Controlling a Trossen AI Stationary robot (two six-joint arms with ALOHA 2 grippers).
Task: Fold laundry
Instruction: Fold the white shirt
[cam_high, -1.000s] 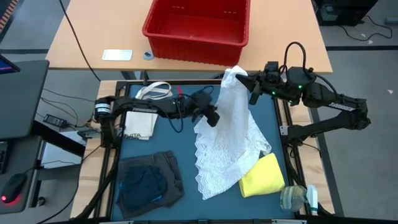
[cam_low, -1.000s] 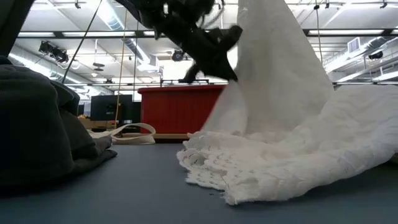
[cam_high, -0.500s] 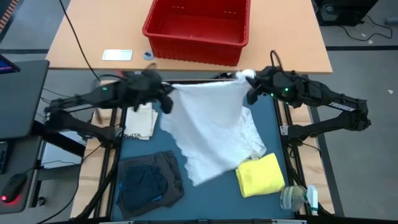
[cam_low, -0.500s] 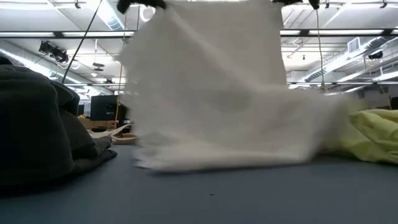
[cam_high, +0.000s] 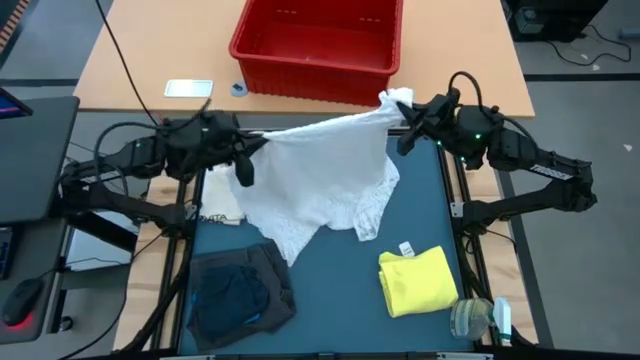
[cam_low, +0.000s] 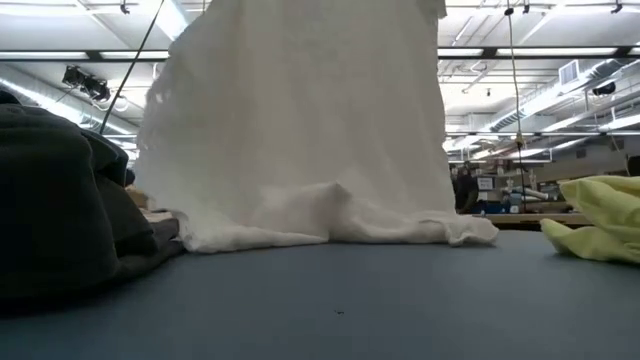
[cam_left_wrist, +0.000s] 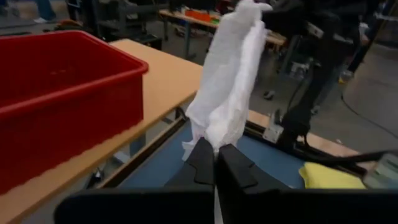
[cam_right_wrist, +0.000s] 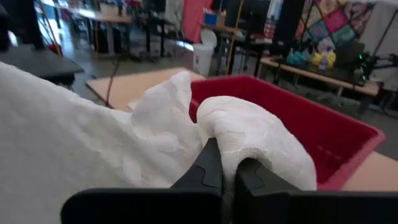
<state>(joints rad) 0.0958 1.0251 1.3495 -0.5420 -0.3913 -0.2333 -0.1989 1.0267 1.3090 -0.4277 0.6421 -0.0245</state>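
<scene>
Overhead, the blue worktop (cam_high: 330, 290) fills the lower middle of the high view, with a pale wooden table (cam_high: 160, 50) behind it across the top. Stretched over the upper middle of the worktop hangs the large white lacy garment (cam_high: 320, 175), held up by two corners; its top edge runs from left of centre to right of centre, and its lower part droops to a point toward the middle of the mat. From table height, it fills the centre of the low view as a wide curtain (cam_low: 300, 130), its hem bunched on the surface.

On the wooden table, at top centre, sits a red bin (cam_high: 318, 45). A dark grey garment (cam_high: 240, 290) with navy cloth on it lies crumpled at the lower left of the worktop. Folded at lower right is the yellow garment (cam_high: 420, 282), well apart from the white one.

Near the left end of the raised edge, the left gripper (cam_high: 240, 165) is clamped on a corner of the white garment; its wrist view shows fingers together on the cloth. Opposite it at upper right, the right gripper (cam_high: 405, 125) is pinched on the other corner.
</scene>
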